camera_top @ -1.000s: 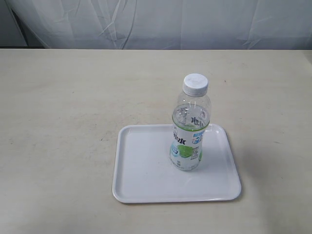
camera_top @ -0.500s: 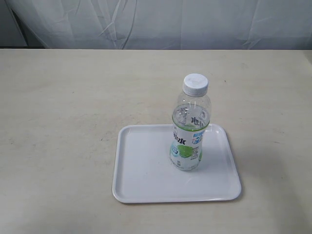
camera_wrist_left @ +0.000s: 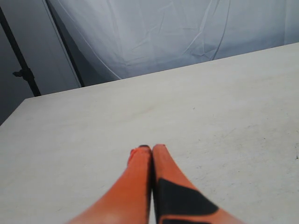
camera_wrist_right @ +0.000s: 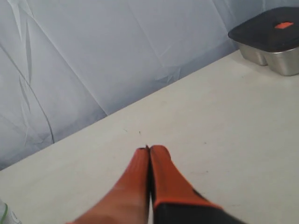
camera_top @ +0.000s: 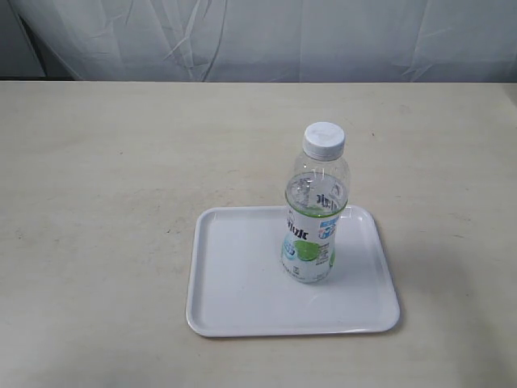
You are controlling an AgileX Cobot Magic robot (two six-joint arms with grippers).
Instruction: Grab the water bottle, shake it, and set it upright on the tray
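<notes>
1. Only the right tool has moved over the last second. The water bottle [camera_top: 314,222] is in the same spot and pose, and no arm shows in the exterior view.
2. The bottle stands upright on the tray [camera_top: 242,279], right of the tray's middle. Its base is inside the rim and its cap [camera_top: 324,139] is on.
3. My read: the end state looks met, with the bottle placed and released. Whether it got shaken can't be told from here.
4. Left tool [camera_wrist_left: 147,148]: fingers pressed together with nothing between them, over bare counter [camera_wrist_left: 224,116]. Neither bottle nor tray shows in its view.
5. Right tool [camera_wrist_right: 149,149]: also closed up and empty, over the counter.
6. Around:
   - A pale backdrop cloth [camera_top: 323,40] hangs behind the counter.
   - A lidded metal container [camera_wrist_right: 268,42] sits well apart from the right tool.
   - A dark stand [camera_wrist_left: 21,70] is off the counter in the left wrist view.
   - A sliver at the edge of the right wrist view is too small to identify.
7. Nothing stands in the way of the tray or bottle. The one risk I'd flag is that the bottle is tall and narrow, so a knock could tip it.
</notes>
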